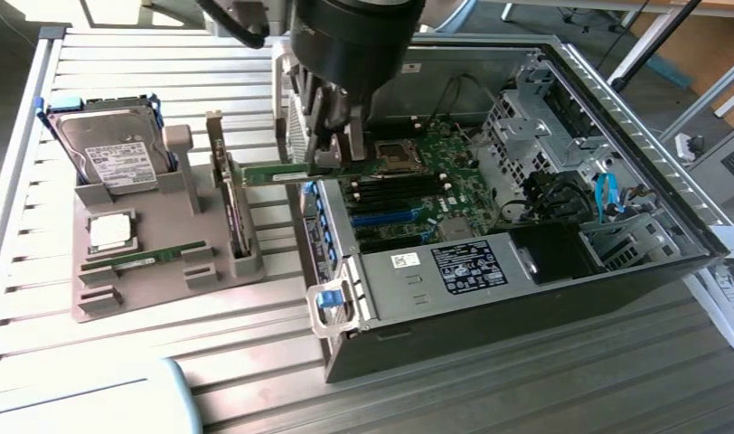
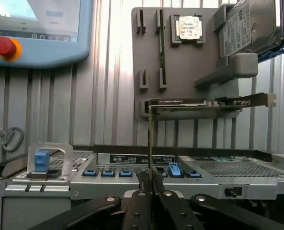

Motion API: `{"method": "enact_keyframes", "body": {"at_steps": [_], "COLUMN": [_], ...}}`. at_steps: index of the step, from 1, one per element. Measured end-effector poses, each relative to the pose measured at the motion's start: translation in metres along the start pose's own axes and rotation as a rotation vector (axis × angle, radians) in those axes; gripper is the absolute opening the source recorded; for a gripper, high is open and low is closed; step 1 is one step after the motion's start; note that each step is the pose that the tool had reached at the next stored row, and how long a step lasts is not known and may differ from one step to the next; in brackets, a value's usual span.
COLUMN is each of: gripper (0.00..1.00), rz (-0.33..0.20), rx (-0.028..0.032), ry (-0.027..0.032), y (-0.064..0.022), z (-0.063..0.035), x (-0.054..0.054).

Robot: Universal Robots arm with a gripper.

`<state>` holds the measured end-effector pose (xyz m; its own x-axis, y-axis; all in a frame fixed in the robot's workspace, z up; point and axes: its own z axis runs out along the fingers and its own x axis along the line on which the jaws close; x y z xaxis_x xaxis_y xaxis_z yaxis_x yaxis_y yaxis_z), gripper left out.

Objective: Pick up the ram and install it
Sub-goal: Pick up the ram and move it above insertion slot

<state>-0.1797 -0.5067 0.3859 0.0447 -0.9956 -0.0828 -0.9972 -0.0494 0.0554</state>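
My gripper (image 1: 327,161) is shut on the ram (image 1: 277,172), a long thin green stick held level in the air over the left wall of the open computer case (image 1: 464,307). The stick juts toward the exterior view's left, past the case edge. In the wrist view the ram (image 2: 150,139) shows edge-on as a thin line rising from between the shut black fingers (image 2: 137,201). The motherboard's black memory slots (image 1: 398,192) lie just to the exterior view's right of the gripper and lower down.
A grey holder tray (image 1: 162,289) beside the case carries a hard drive (image 1: 111,149), a square silver processor chip (image 1: 111,231), an upright expansion card (image 1: 229,194) and another green stick (image 1: 144,259). A teach pendant (image 2: 36,28) lies on the slatted table.
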Motion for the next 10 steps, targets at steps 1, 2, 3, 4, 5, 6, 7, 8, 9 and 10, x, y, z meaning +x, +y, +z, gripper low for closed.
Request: {"method": "enact_keyframes", "body": {"at_steps": [1, 2, 3, 4, 5, 6, 7, 8, 9, 10], "gripper": [0.13, 0.13, 0.13, 0.13, 0.13, 0.13, 0.13, 0.13, 0.13, 0.13], "rz": [0.0, 0.0, 0.0, 0.0, 0.001, 0.001, 0.001, 0.001, 0.001, 0.001], "rx": [-0.0016, -0.0029, -0.0044, -0.0058, -0.0074, -0.0091, -0.011, -0.0128, -0.0148, -0.0167], "ry": [-0.0001, -0.0002, -0.0002, -0.0003, -0.0004, -0.0005, -0.0005, -0.0006, -0.0008, -0.0009], "y": [-0.0045, -0.0083, -0.0124, -0.0166, -0.021, -0.0253, -0.0299, -0.0343, -0.0395, -0.0442], "z": [-0.0001, -0.0001, -0.0003, -0.0003, -0.0004, -0.0005, -0.0007, -0.0008, -0.0009, -0.001], "x": [0.0, 0.0, 0.001, 0.001, 0.001, 0.001, 0.001, 0.002, 0.002, 0.002]}}
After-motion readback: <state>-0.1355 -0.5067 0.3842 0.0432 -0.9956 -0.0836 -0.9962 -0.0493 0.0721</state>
